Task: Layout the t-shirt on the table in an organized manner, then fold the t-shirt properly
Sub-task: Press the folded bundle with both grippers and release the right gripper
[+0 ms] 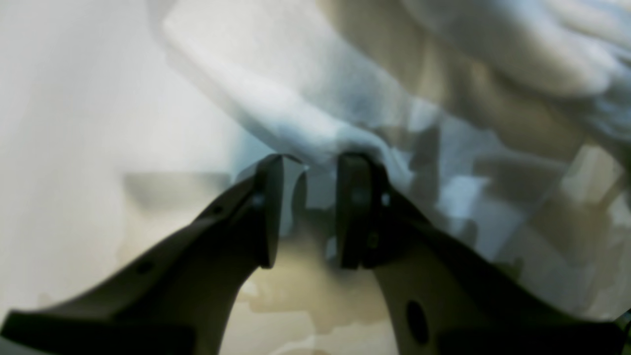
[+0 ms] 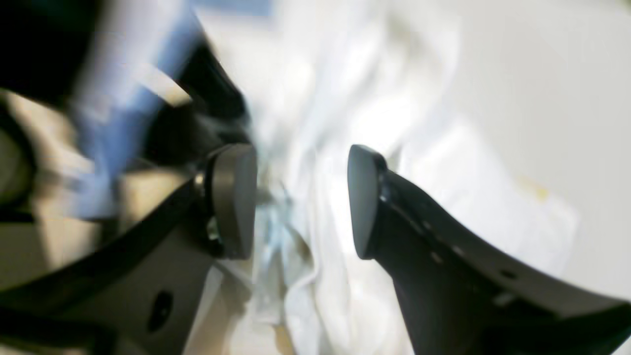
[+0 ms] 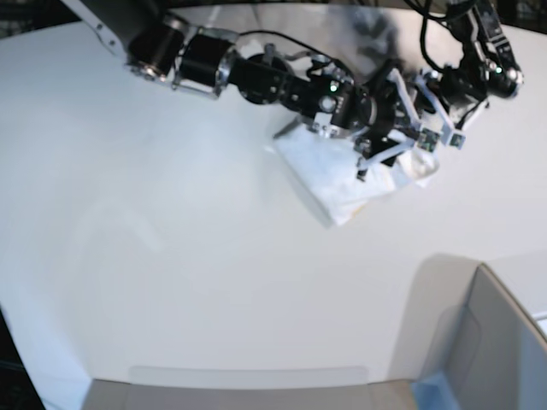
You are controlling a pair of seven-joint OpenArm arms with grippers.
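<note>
Worktop (image 3: 171, 282): white, mostly bare; we take the shirt as landmark.
Shirt (image 3: 329, 175): bunched at the far side, not yet laid out, presumably gathered so both arms can reach an edge.
Left hand (image 1: 310, 172): at the shirt's right end, jaws part open, holding no cloth.
Right hand (image 2: 301, 197): over the shirt's middle, released, jaws apart astride the cloth.

Both wrist views motion-blurred; t-shirt (image 3: 338, 175) print unreadable, upper part perhaps hidden behind arms.
</note>
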